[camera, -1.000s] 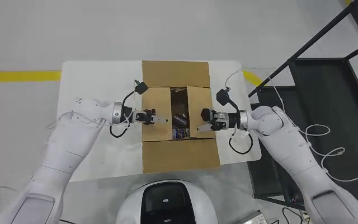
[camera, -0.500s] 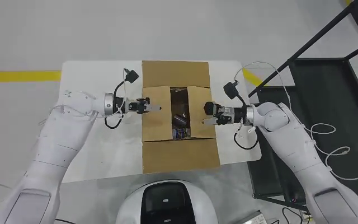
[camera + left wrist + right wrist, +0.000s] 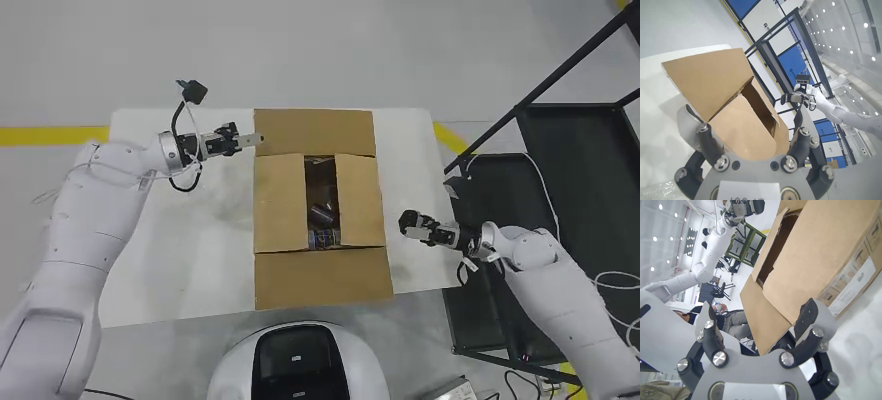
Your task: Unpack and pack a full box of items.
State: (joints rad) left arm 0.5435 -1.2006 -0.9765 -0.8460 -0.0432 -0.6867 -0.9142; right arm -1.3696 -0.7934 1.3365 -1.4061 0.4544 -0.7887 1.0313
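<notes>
Because two flaps (image 3: 280,203) half-cover the box (image 3: 318,277), its dark items (image 3: 322,213) are indistinct.

A white table (image 3: 190,250), seemingly film-covered, carries an open cardboard box (image 3: 320,275) standing at its middle.

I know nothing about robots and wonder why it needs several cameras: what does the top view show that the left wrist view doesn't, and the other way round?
Top view: the dark items lying inside the box, seen straight down through its opening.

Left wrist view: the room behind the box, with blue panels and ceiling lights.

Both: the cardboard box with flaps open, the white table, and the right end effector, open and holding nothing.
</notes>
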